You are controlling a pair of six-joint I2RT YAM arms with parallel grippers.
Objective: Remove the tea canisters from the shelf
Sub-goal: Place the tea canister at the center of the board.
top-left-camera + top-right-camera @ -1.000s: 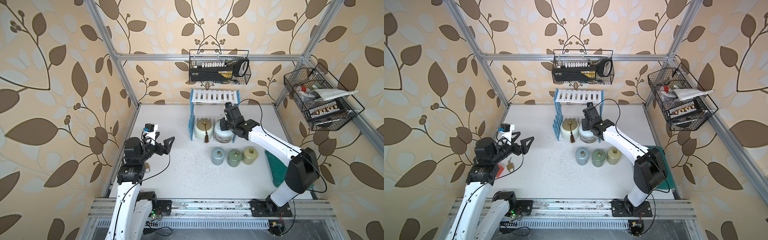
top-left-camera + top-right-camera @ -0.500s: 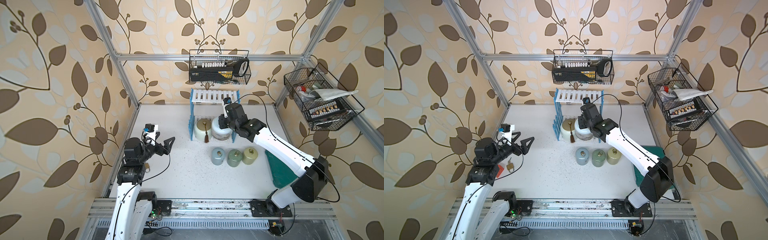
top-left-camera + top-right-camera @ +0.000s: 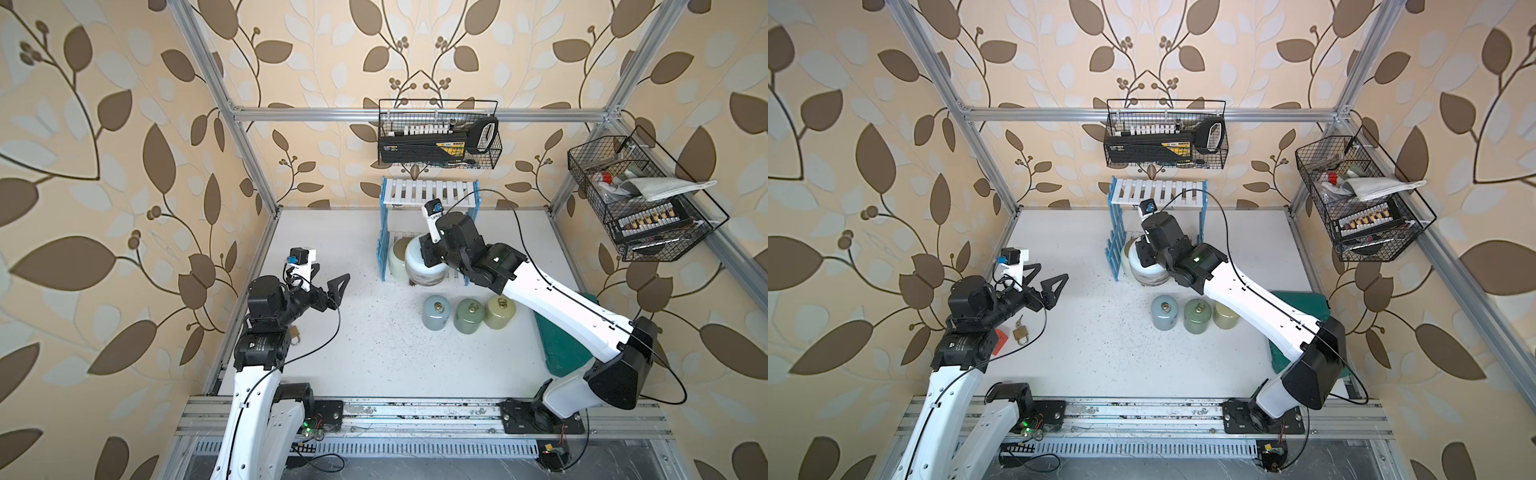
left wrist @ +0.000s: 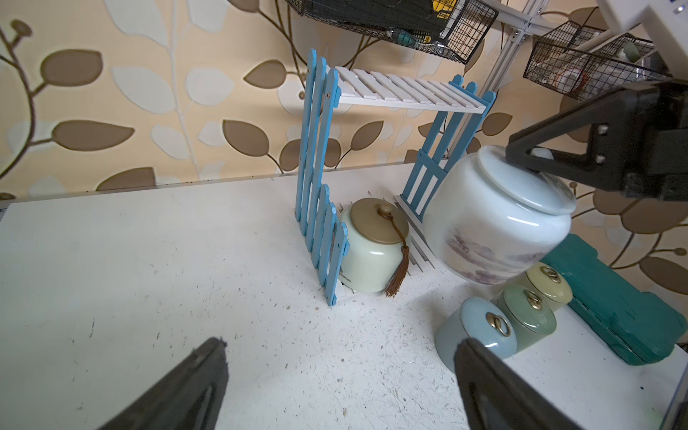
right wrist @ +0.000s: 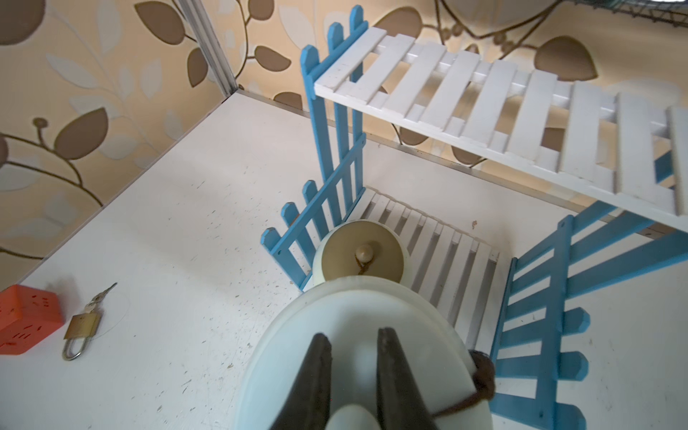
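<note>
In both top views the shelf [image 3: 430, 193] stands against the back wall under a wire basket [image 3: 438, 139]. Just in front of it the light blue canister [image 3: 436, 312], dark green canister [image 3: 469, 316] and yellow-green canister [image 3: 500, 311] stand in a row on the table [image 3: 374, 365], right under my reaching right arm. A teal case [image 3: 561, 345] lies beside them. In a top view a padlock [image 3: 1020, 333] and an orange block [image 3: 1000, 341] lie by my left arm. From the left wrist, the cream jar [image 4: 368, 253] sits on the shelf's lower board against one blue fence side. The white-blue jar [image 4: 495, 223] hangs tilted just beside it, at the front of the shelf. Its base is clear of the board. My left pincer [image 4: 339, 341] gapes wide above bare table and holds nothing. From the right wrist, my right pincer [image 5: 353, 335] is nearly closed, its fingers [image 5: 316, 372] pinching the knob on the white-blue jar's lid, with the cream jar close behind.
</note>
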